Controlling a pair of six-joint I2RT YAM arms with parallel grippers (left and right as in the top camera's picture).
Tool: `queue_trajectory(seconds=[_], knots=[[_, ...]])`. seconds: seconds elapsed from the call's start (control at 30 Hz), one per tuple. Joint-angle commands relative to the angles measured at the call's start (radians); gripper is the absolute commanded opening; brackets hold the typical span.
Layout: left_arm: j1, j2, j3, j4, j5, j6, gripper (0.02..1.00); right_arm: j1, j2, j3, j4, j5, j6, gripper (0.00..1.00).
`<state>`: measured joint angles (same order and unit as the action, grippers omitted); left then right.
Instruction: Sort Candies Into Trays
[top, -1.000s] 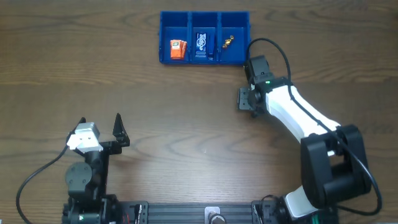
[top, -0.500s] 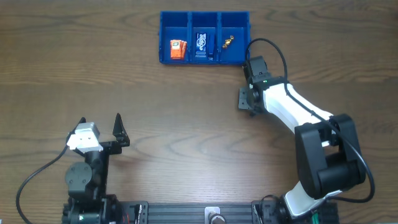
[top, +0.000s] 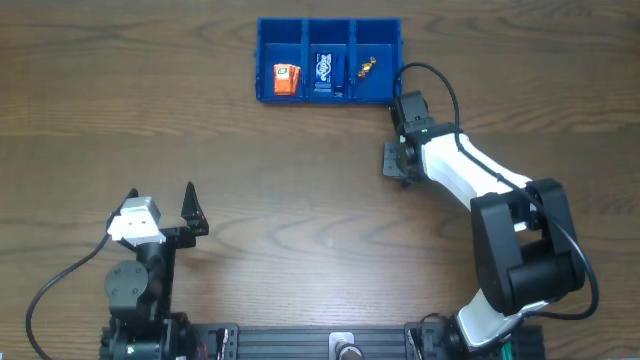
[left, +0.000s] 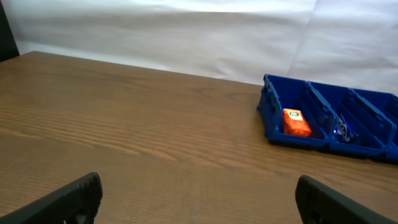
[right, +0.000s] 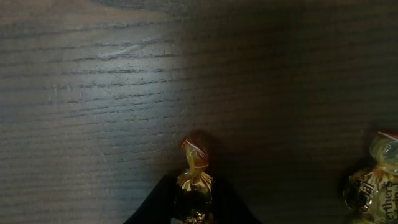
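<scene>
The desk (top: 250, 140) is dark brown wood with fine grain streaks running across it. At the upper centre of the top view sits a blue plastic tray (top: 330, 97), rectangular and split by thin walls into three compartments. A flat orange packet (top: 286, 80) lies in the left one, a blue-wrapped sweet (top: 322, 68) in the middle one, and a small gold twist-wrapped piece (top: 366, 68) in the right one.

The right arm (top: 480, 180), a white shell with black joints, bends from its base at the lower right up and leftward to just below the tray's right corner, its wrist pitched down toward the desk. The right end effector (top: 397, 160) is narrow, its two dark fingers pinching a crinkled gold-foil candy (right: 194, 171) with a twisted red-and-white tip. It is low over the wood; I cannot tell whether the candy touches. A second gold-foil candy (right: 373, 177) lies on the wood nearby, apart from the first.

The left arm (top: 140, 260) is folded over its base in the lower left of the top view. The left end effector (top: 162, 197) is spread wide and holds nothing, its black fingers level above the desk and facing the tray
</scene>
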<state>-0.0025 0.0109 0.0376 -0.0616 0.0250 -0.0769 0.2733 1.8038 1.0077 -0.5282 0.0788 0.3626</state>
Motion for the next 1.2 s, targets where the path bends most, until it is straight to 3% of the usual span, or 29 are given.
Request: queue_trajectory(seconds=[0.03,0.2,0.47,0.8,0.83,0.97,1.07,1.2], knots=[[0.002,-0.005,-0.033,-0.016,0.001,0.01,0.996,0.023,-0.127,0.009,-0.024,0.005,0.0,0.163],[0.002,-0.005,-0.033,-0.016,0.001,0.01,0.996,0.034,-0.253,0.282,-0.166,0.009,-0.03,0.159],[0.002,-0.005,-0.033,-0.016,0.001,0.01,0.998,0.0,0.088,0.891,-0.327,0.044,-0.089,0.154],[0.002,-0.005,-0.033,-0.016,0.001,0.01,0.998,-0.003,0.383,1.002,-0.285,0.05,-0.08,0.169],[0.002,-0.005,-0.033,-0.016,0.001,0.01,0.996,-0.003,0.391,1.002,-0.285,0.049,-0.08,0.198],[0.002,-0.005,-0.033,-0.016,0.001,0.01,0.998,-0.003,0.409,1.002,-0.283,0.039,-0.08,0.492],[0.002,-0.005,-0.033,-0.016,0.001,0.01,0.998,-0.003,0.407,1.002,-0.272,0.008,-0.096,0.652],[0.002,-0.005,-0.033,-0.016,0.001,0.01,0.998,-0.023,0.278,0.962,-0.312,0.007,-0.132,0.676]])
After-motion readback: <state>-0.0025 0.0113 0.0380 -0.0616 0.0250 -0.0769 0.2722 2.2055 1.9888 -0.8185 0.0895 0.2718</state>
